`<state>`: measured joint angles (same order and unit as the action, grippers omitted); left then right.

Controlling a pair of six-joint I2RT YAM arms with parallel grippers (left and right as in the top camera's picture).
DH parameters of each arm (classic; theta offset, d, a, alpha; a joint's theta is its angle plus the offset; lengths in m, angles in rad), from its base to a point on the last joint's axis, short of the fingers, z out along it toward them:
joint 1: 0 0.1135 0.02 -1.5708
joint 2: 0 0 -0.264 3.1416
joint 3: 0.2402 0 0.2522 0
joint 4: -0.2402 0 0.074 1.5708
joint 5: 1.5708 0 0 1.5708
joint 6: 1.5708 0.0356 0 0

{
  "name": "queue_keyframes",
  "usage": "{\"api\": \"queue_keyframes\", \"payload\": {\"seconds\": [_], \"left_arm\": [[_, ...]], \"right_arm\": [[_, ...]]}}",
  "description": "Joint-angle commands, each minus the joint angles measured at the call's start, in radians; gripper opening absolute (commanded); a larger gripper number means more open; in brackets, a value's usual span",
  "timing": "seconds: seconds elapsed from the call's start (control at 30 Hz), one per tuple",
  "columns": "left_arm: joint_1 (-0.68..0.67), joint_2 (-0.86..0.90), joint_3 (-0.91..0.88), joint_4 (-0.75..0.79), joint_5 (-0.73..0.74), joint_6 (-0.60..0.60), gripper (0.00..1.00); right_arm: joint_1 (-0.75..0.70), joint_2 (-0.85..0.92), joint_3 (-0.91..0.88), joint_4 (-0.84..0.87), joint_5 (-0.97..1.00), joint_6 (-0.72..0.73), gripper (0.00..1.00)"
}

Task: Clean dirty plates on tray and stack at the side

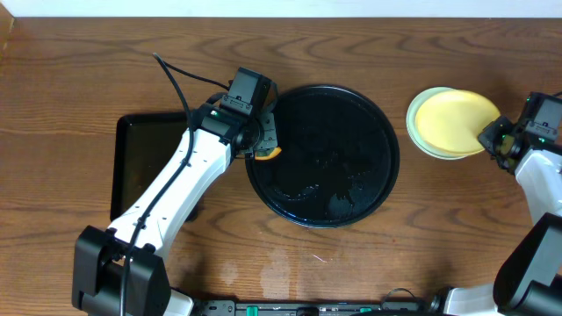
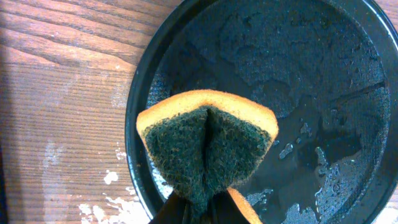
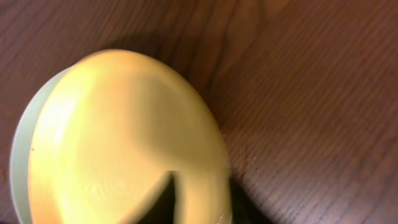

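The round black tray (image 1: 338,123) lies mid-table, wet, with no plates on it; its wet floor (image 2: 298,62) fills the left wrist view. My left gripper (image 1: 263,146) (image 2: 202,214) is shut on a folded orange sponge (image 1: 270,152) (image 2: 208,140), green scouring side showing, held over the tray's left rim. At the right a pale yellow plate (image 1: 457,121) (image 3: 124,137) rests slightly off-centre on a pale blue plate (image 1: 414,133) (image 3: 15,162). My right gripper (image 1: 488,136) (image 3: 202,208) straddles the yellow plate's right rim, one finger inside and one outside. It is opening to let go of the rim.
A smaller black rectangular tray (image 1: 140,167) lies left of the round tray, partly under my left arm. White residue (image 2: 118,205) marks the wood beside the tray's left rim. The right arm's base stands at the right front edge.
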<state>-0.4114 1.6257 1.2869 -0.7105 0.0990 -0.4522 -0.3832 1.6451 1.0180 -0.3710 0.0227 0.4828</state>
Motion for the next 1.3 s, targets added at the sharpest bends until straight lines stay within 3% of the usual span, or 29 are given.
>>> {"api": "queue_keyframes", "payload": {"seconds": [0.0, 0.1, 0.2, 0.3, 0.5, 0.67, 0.93, 1.1, 1.27], "left_arm": [[0.000, 0.008, -0.008, -0.002, -0.002, -0.010, 0.08], [0.000, 0.008, -0.008, -0.002, -0.002, -0.010, 0.08], [0.000, 0.008, -0.008, 0.006, -0.002, -0.005, 0.08], [0.006, 0.008, -0.008, 0.013, -0.010, 0.009, 0.08], [0.102, 0.008, -0.008, -0.002, -0.051, 0.014, 0.08], [0.269, 0.008, -0.008, -0.019, -0.055, 0.014, 0.08], [0.533, 0.085, -0.013, -0.045, -0.049, 0.067, 0.08], [0.597, 0.186, -0.013, -0.048, 0.105, 0.140, 0.08], [0.611, 0.259, -0.013, -0.046, 0.065, 0.133, 0.08]], "right_arm": [[-0.006, 0.018, 0.000, 0.017, -0.058, 0.003, 0.73], [-0.002, 0.016, 0.001, 0.049, -0.227, -0.084, 0.88], [0.017, 0.003, 0.003, 0.031, -0.393, -0.118, 0.91], [0.065, -0.013, 0.003, 0.001, -0.416, -0.125, 0.99], [0.184, -0.018, 0.003, -0.094, -0.412, -0.163, 0.99], [0.294, -0.018, 0.003, -0.105, -0.293, -0.185, 0.99], [0.418, -0.018, 0.003, -0.093, -0.292, -0.184, 0.99], [0.452, -0.018, 0.003, -0.089, -0.292, -0.184, 0.99], [0.462, -0.018, 0.003, -0.098, -0.293, -0.184, 0.99]]}}
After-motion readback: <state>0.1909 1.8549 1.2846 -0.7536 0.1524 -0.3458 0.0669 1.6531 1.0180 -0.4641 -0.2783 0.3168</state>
